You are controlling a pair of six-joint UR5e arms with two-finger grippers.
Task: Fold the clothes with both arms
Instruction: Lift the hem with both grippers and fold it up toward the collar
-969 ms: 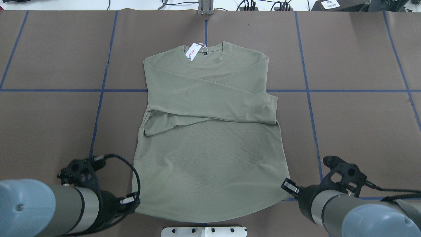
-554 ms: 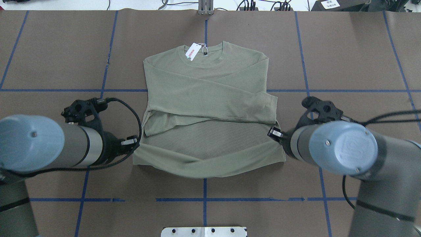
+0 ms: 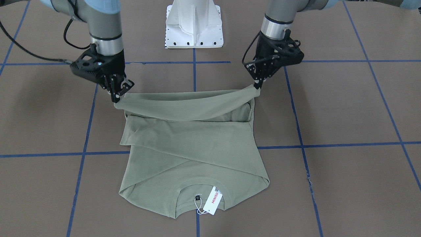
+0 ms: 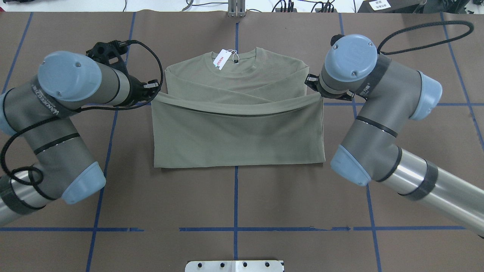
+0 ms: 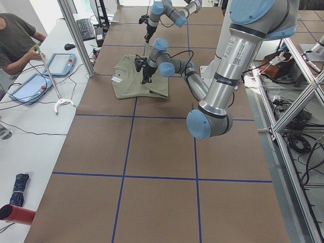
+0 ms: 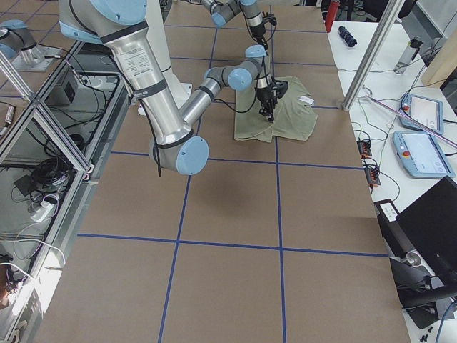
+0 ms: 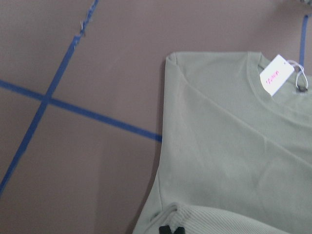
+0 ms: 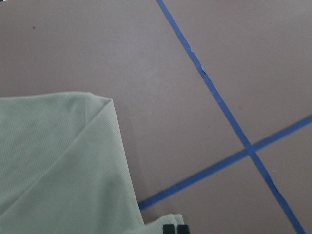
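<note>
The sage-green shirt (image 4: 238, 132) lies on the brown table, collar at the far side with the white hang tag (image 4: 222, 59); the shirt (image 3: 190, 144) and tag (image 3: 213, 200) also show from the front. Its sleeves are folded across the chest. My left gripper (image 4: 155, 92) is shut on the hem's left corner, and my right gripper (image 4: 315, 94) is shut on the right corner. They hold the hem stretched between them above the chest, and the lower half is doubled over. From the front, the left gripper (image 3: 258, 86) and right gripper (image 3: 115, 98) pinch the raised hem.
The white pedestal base (image 3: 194, 26) stands at the robot's table edge. Blue tape lines (image 4: 235, 196) cross the brown mat. An operator (image 5: 15, 40) sits with tablets (image 5: 30, 86) at the side bench beyond the table.
Both arms have moved from the near edge toward the collar, carrying the hem with them. The shirt's lower half has been lifted and folded over the sleeves.
</note>
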